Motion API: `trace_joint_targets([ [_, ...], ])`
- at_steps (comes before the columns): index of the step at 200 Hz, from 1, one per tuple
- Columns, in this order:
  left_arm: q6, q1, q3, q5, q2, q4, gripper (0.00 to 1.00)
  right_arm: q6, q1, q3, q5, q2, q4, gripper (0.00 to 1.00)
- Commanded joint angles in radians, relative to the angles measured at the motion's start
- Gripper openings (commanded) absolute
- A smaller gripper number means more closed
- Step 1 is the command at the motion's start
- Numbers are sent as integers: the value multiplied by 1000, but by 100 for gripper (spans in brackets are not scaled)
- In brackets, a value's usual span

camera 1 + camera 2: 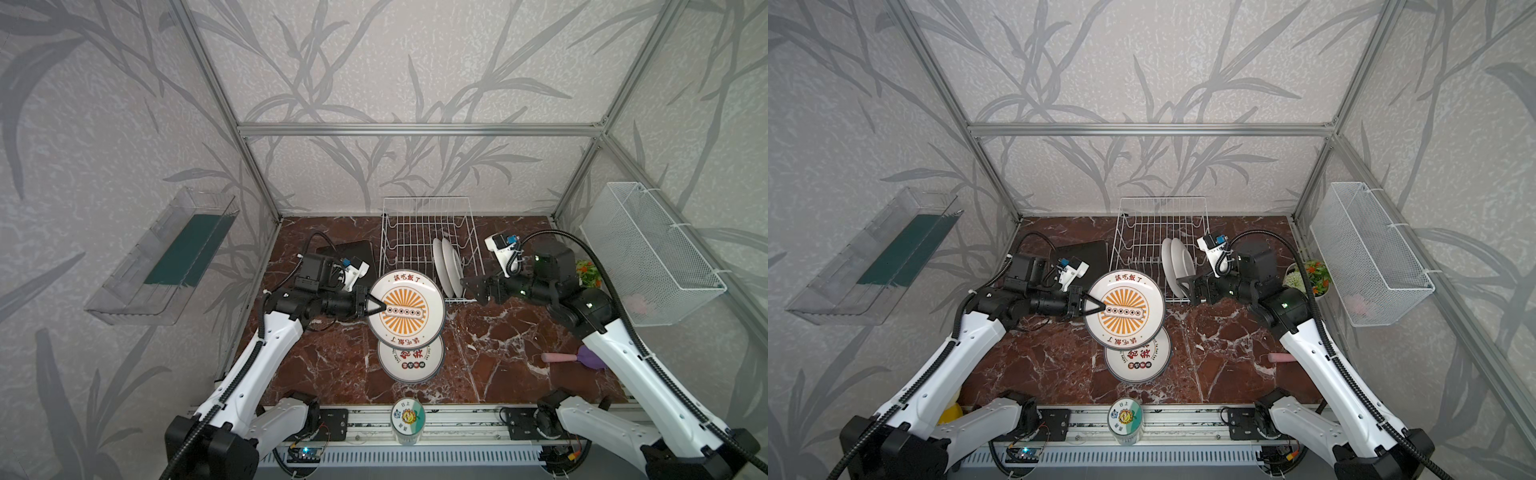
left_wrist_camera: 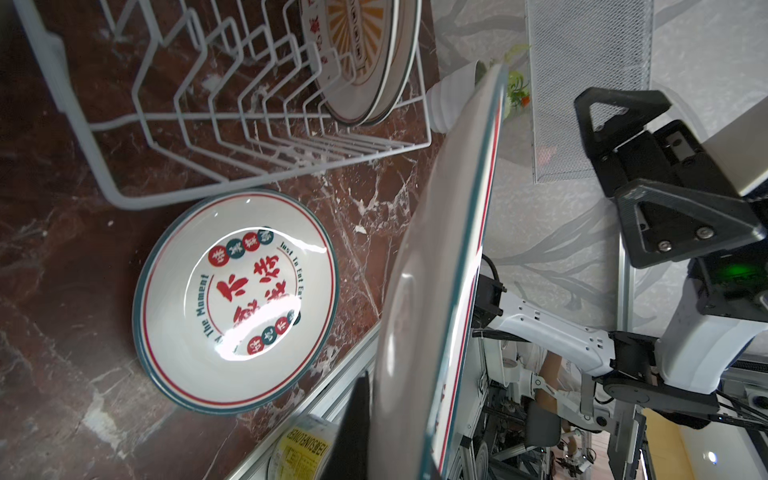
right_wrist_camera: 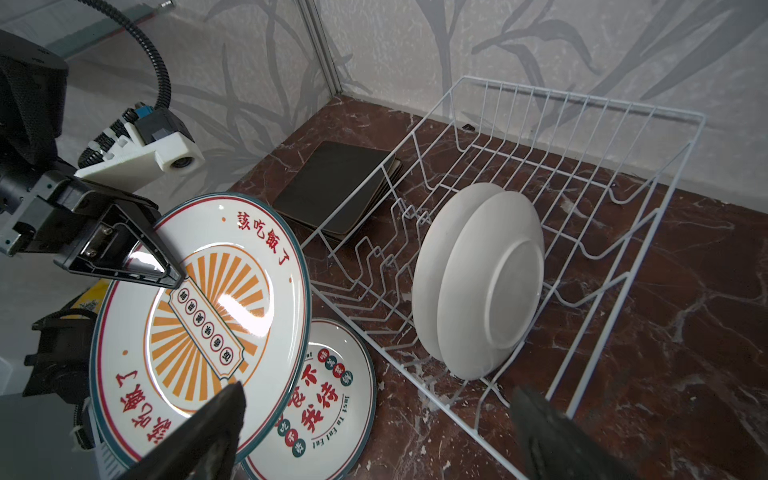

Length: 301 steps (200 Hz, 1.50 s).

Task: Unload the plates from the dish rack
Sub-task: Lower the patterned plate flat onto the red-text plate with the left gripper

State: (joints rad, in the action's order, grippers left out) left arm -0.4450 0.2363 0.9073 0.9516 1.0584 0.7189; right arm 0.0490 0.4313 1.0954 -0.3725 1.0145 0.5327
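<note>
Well, the left gripper (image 1: 375, 308) pinches the rim of a round, shiny sunburst plate (image 1: 409, 313). The plate is white with orange rays and a dark rim, and it is held tilted in the air over the middle of the marble table (image 1: 498, 357), which is smooth and red-brown with white veins. At six o'clock from it, a plate with red characters (image 1: 409, 368) lies flat on the table, partly hidden under it. At twelve o'clock stands the dish rack (image 1: 415, 224), made of thin white wire. Two round white plates (image 1: 448, 262) stand upright in its near right slots. At nine o'clock from the rack lies a stack of black square plates (image 1: 347, 252); I cannot tell how many. At three o'clock from the held plate, the right gripper (image 1: 471, 289) has its jaws spread wide, holding nothing. That makes four round plates.
</note>
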Motion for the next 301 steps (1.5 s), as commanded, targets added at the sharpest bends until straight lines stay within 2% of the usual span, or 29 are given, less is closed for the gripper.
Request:
trace_joint_targets([
  [1, -16, -2, -74, 50, -48, -22, 0, -56, 7, 1, 17, -14, 66, 99],
  [39, -24, -2, -161, -11, -88, -13, 0, -17, 12, -1, 12, -14, 26, 99],
  [80, -115, 1, -247, -12, -50, -166, 0, -7, 29, 11, 13, -7, 36, 99],
  [101, -120, 4, -257, 3, 10, -194, 0, -3, 34, 9, 31, -13, 47, 99],
  [146, -114, 13, -261, -47, 51, -197, 0, 15, 34, -1, 43, -5, 27, 99],
  [220, -161, 102, -302, -106, 108, -268, 0, 9, 39, -1, 50, 13, 2, 99],
  [301, -199, 120, -337, -112, 266, -434, 0, 0, 39, -12, 66, 19, -5, 99],
])
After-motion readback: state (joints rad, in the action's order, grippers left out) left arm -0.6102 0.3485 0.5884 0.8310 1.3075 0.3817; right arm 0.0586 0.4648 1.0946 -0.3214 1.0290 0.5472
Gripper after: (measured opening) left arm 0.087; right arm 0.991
